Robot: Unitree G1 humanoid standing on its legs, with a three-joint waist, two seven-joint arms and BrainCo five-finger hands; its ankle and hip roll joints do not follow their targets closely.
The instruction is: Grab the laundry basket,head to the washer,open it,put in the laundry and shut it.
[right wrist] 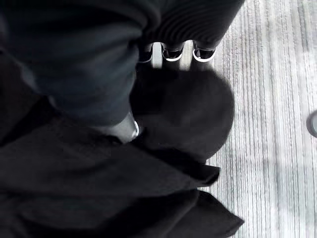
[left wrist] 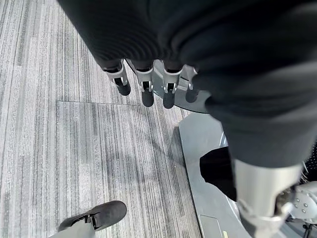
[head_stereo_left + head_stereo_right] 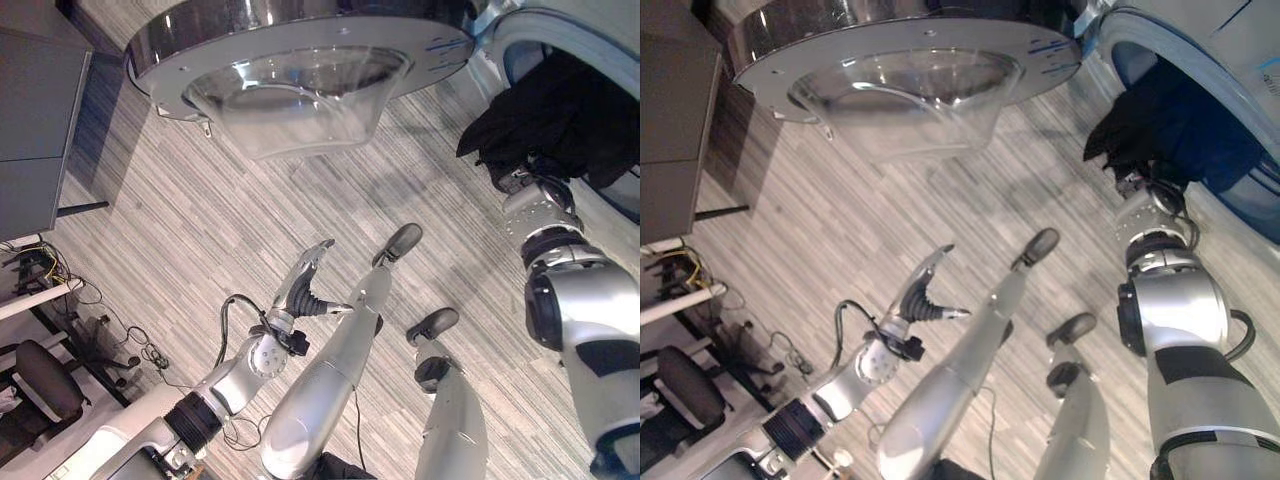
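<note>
The washer (image 3: 1200, 60) stood at the upper right of the head cam views, its round door (image 3: 300, 60) swung wide open over the striped grey carpet (image 3: 180, 220), glass bowl facing down. Dark laundry (image 3: 560, 115) hung bunched at the drum opening, part inside, part draping over the rim. The robot's right hand (image 3: 520, 180) was up against the lower edge of that cloth; in the right wrist view the laundry (image 1: 148, 163) covered most of the fingers, w/ only dark tips (image 1: 173, 53) showing past it, so whether they clamped the fabric couldn't be told, though the cloth appeared to rest over the palm. The left hand (image 3: 300, 285) hovered low over the carpet, well apart from the washer, fingers spread apart and holding nothing; its wrist cam showed the fingers (image 2: 143, 87) straight in a row. The robot's own dark foot (image 2: 101, 215) stood on the carpet nearby. An office chair (image 3: 40, 385) and desk (image 3: 30, 120) sat at the far left.
</note>
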